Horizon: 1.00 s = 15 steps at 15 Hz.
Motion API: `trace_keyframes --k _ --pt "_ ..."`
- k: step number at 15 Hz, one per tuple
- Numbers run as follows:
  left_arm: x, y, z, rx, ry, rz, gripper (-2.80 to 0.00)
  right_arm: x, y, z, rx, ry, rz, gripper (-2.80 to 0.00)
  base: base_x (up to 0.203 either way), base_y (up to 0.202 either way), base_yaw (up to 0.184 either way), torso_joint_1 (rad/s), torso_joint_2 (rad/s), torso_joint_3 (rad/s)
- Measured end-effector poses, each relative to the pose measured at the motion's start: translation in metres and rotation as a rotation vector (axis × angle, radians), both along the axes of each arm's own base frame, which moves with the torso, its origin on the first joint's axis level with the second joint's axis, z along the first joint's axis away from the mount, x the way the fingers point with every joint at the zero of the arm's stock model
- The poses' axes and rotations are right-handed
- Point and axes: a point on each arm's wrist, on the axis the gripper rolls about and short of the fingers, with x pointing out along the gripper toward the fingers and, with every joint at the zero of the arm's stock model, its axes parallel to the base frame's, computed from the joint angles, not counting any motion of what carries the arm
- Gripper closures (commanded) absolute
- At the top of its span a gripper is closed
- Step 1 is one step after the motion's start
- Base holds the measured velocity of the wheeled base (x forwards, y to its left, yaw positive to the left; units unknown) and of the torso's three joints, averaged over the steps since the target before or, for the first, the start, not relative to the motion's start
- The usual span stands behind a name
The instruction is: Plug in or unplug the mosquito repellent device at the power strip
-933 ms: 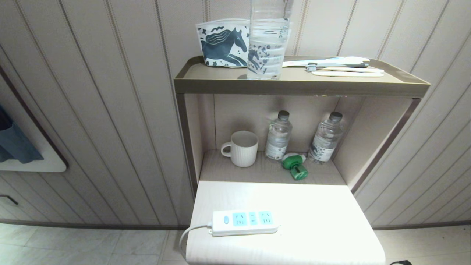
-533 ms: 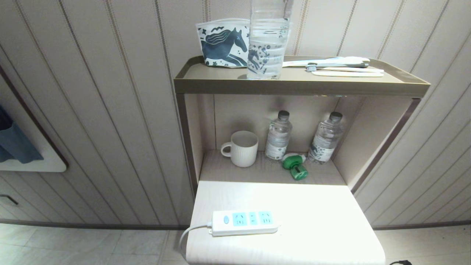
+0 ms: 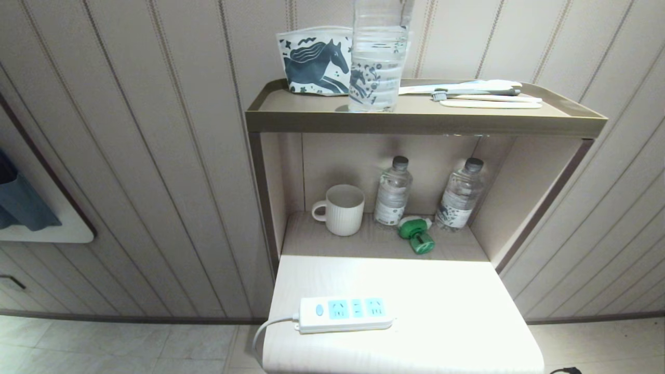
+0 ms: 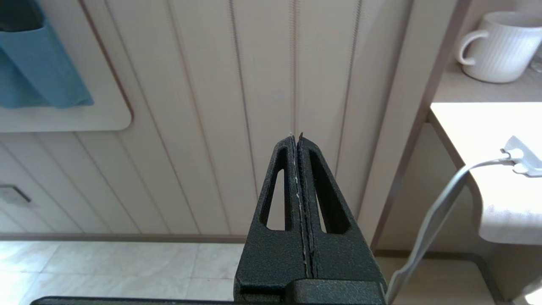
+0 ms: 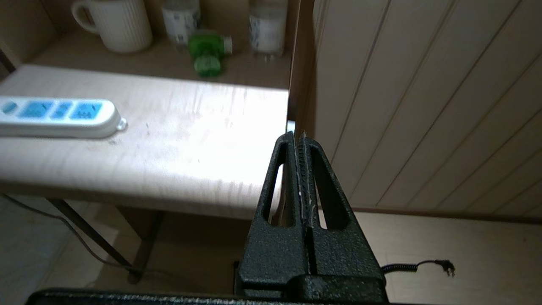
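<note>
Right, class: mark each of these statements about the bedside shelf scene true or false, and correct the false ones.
1. The small green-and-white plastic mosquito repellent device is plugged into the long white plastic power strip. False: it lies on the lower shelf, apart from the strip.
2. The white ribbed ceramic mug stands upright on the lower shelf. True.
3. The left gripper holds the strip's white cord. False: it is shut on nothing, away from the cord.
4. The right gripper is shut and empty. True.
5. Two clear water bottles stand behind the device. True.
</note>
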Motion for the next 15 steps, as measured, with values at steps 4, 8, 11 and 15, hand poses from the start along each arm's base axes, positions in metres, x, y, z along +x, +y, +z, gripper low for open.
trace_keyframes --k 4,8,11,15 --pt "0.000 0.000 0.000 0.000 0.001 0.000 0.00 -0.013 0.000 0.115 0.035 0.005 0.034 0.00 0.000 0.000 0.000 0.000 0.00 0.000" --pt "0.000 0.000 0.000 0.000 0.000 0.000 0.00 0.055 0.002 0.199 0.086 0.247 0.076 0.00 0.000 0.000 0.000 0.000 0.00 0.000" --pt "0.000 0.000 0.000 0.000 0.000 0.000 0.00 0.121 0.022 0.210 0.105 0.671 0.259 0.00 0.000 0.000 0.000 0.000 0.00 0.000" --pt "0.000 0.000 0.000 0.000 0.000 0.000 0.00 0.190 0.075 0.182 0.040 1.127 0.358 0.00 0.000 0.000 0.000 0.000 0.00 0.000"
